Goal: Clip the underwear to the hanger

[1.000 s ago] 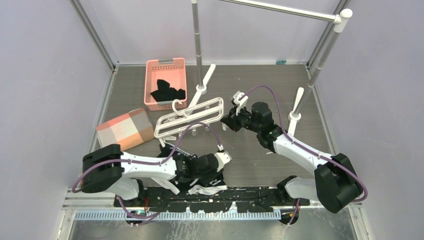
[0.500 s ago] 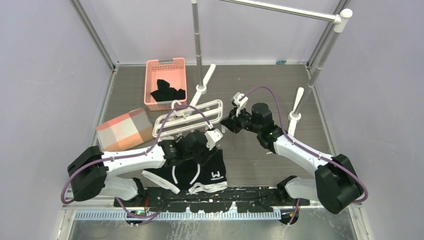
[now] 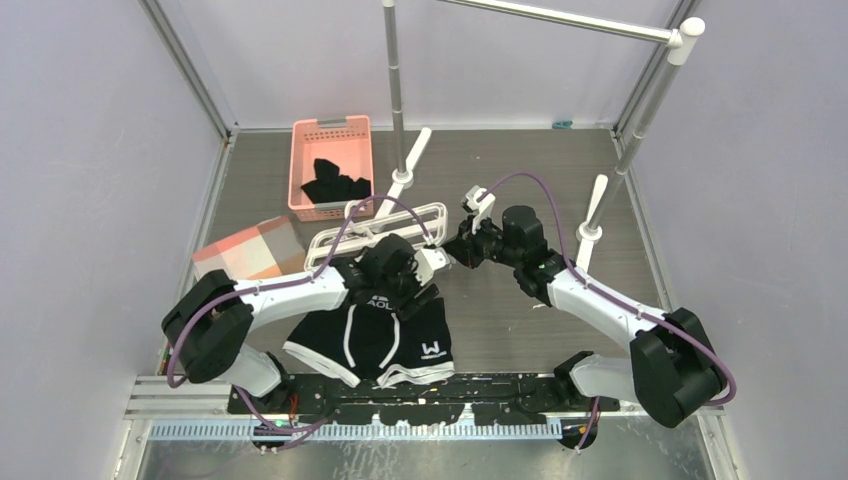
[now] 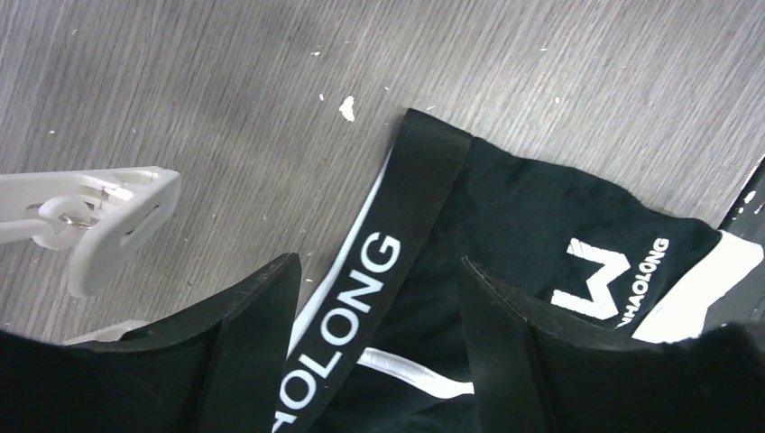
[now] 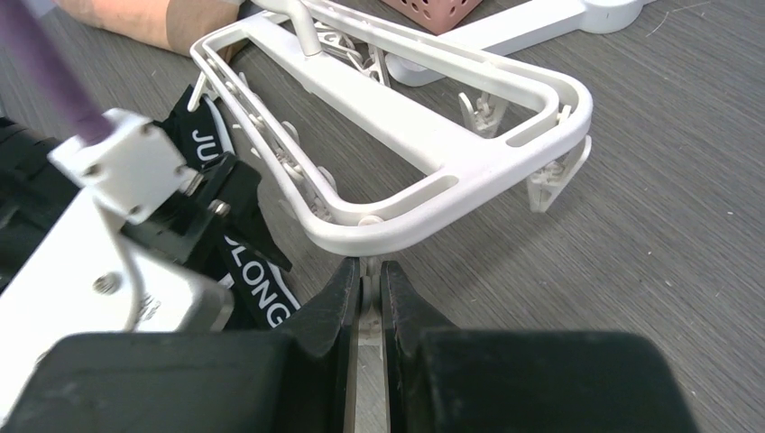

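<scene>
The underwear (image 3: 385,340), black with white piping and a W logo, lies spread on the table near the front edge. Its lettered waistband (image 4: 397,225) runs between the fingers of my left gripper (image 4: 377,263). That gripper stands open just above the cloth, without pinching it. The white hanger (image 3: 385,228) is held up above the table just behind it. A white clip (image 4: 117,216) hanging from the hanger shows at the left of the left wrist view. My right gripper (image 5: 370,271) is shut on a clip hanging under the near edge of the hanger (image 5: 406,126). The waistband (image 5: 257,275) lies just left of it.
A pink basket (image 3: 332,140) with plain black garments (image 3: 335,185) stands at the back left. A checked orange and white cushion sits left of the hanger. The grey rail stand's posts (image 3: 395,90) (image 3: 640,110) and white feet (image 3: 592,215) rise behind and to the right.
My left arm swung from the front edge back toward the hanger, leaving the underwear spread out, and its jaws widened. The right gripper stayed on the clip.
</scene>
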`<action>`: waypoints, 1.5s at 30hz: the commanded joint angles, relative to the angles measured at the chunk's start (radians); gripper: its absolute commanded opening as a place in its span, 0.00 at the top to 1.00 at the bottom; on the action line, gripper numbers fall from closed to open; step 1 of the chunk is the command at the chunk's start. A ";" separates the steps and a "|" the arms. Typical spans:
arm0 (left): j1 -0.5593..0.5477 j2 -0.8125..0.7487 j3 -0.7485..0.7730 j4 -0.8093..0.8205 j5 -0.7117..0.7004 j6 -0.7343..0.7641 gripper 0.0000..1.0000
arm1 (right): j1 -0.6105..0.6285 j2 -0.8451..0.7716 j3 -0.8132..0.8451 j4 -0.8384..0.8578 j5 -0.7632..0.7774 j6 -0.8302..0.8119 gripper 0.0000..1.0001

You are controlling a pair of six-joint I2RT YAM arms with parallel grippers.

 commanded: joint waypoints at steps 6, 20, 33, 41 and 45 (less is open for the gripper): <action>0.040 0.025 0.004 0.090 0.107 0.095 0.35 | -0.001 0.027 0.085 0.044 -0.002 -0.048 0.99; 0.041 0.116 0.028 0.028 0.082 0.144 0.35 | -0.002 0.023 0.081 0.058 -0.015 -0.042 0.99; 0.038 0.223 0.051 0.016 0.055 0.131 0.50 | -0.002 0.018 0.089 0.045 -0.024 -0.046 0.99; 0.029 0.167 0.031 0.020 0.045 0.117 0.95 | -0.002 0.011 0.081 0.046 -0.026 -0.041 0.99; -0.010 0.074 0.017 0.021 0.030 0.123 1.00 | -0.002 0.004 0.076 0.047 -0.022 -0.039 0.99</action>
